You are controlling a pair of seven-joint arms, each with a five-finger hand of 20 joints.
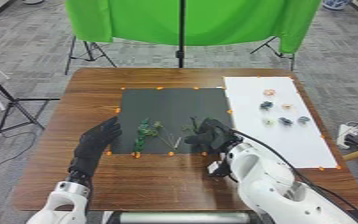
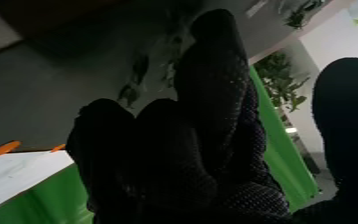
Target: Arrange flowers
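Note:
In the head view, my left hand [image 1: 100,136] is over the dark mat's left edge, fingers straight, left of a leafy green bunch [image 1: 143,134] lying on the dark mat [image 1: 180,102]. My right hand [image 1: 213,136] is over the mat's right part, beside a green sprig [image 1: 193,125]. Thin stems [image 1: 174,143] lie between the hands. Several small flower heads [image 1: 286,121], pink, blue and pale, rest on a white sheet [image 1: 246,90]. In the right wrist view, my right hand [image 2: 198,150] has its thumb apart from the fingers, with leaves [image 2: 282,80] visible beyond the gap.
Orange tabs [image 1: 159,88] hold the mat and sheet to the brown table [image 1: 171,182]. Beyond the table's far edge hangs a green cloth [image 1: 140,22] on a stand. A dark cable [image 1: 278,155] runs along my right arm.

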